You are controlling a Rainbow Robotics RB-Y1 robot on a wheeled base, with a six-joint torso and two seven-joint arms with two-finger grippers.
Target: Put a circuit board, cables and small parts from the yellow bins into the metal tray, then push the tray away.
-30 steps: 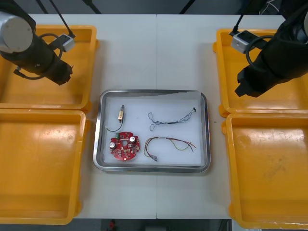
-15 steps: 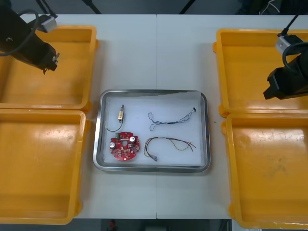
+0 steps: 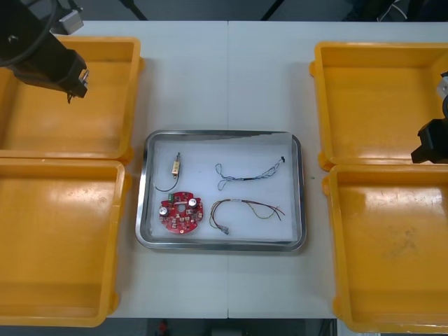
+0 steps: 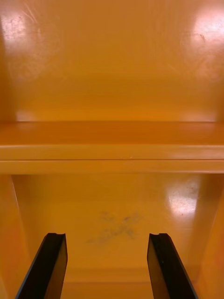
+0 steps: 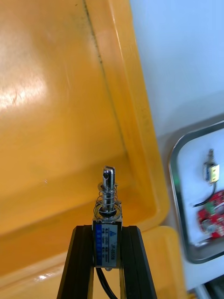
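Left gripper [image 5: 107, 232]: hovering over the far left yellow bin [image 3: 70, 119], close to its inner wall; jaws pinching a small metal part with a spring [image 5: 108, 198], which is lying level between the fingers; a black lead [image 5: 103, 284] is trailing from one end.
Right gripper [image 4: 106, 239]: hanging at the table's right edge, near the rims where the far right yellow bin [image 3: 378, 98] is meeting the near right yellow bin [image 3: 392, 245]; jaws spread wide, gripping nothing.
Metal tray [image 3: 221, 133]: sitting on the light table [image 3: 224, 70] between the bins; white inside.
Tray contents: round red circuit board [image 3: 180, 212] lying at the near left; yellow-bodied small metal part [image 3: 176, 166] with a black cable [image 3: 163, 186] lying just beyond it; twisted blue and white cable [image 3: 248, 171] lying at the far right; red and yellow cable [image 3: 246, 208] lying nearer, just beside the board.
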